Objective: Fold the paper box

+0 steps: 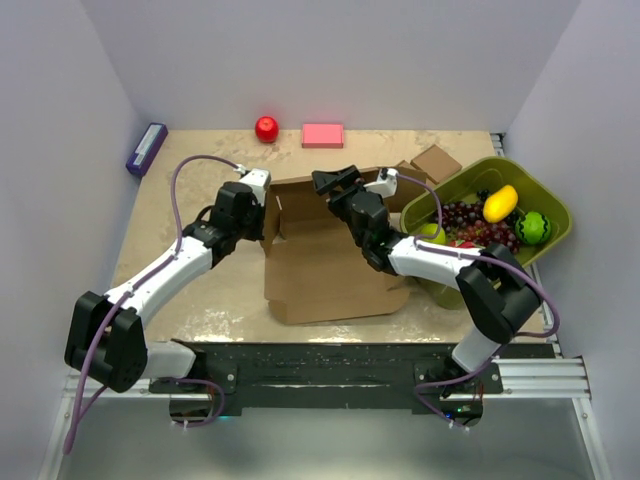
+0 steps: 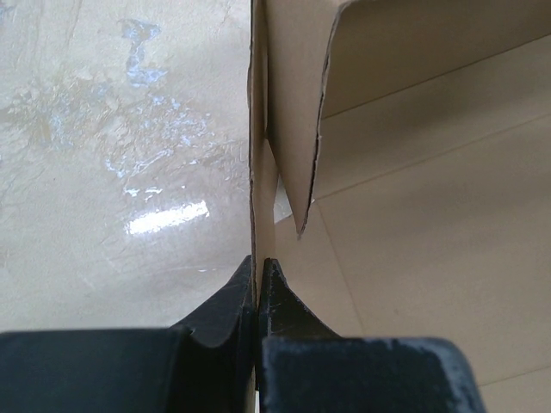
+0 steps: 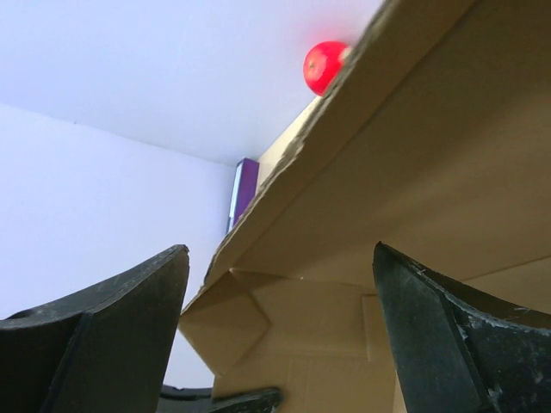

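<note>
A purple box point(image 1: 146, 149) lies at the far left edge of the table point(image 1: 180, 200), against the wall. The left gripper point(image 2: 256, 277) is clamped tight on the raised left wall of the paper box point(image 1: 320, 280), its two fingers pressed flat against either face of the cardboard edge. A red ball point(image 1: 266, 128) sits at the far wall, with a pink pad point(image 1: 322, 134) just to its right. The paper box lies mid-table between the two arms, its base flat and its left and far walls standing. The right gripper point(image 1: 335, 184) hangs wide open at the far wall, with the cardboard edge running between its spread fingers. Farther right are a small brown box point(image 1: 436, 163) and a green bin point(image 1: 520, 172) holding grapes point(image 1: 470, 222).
</note>
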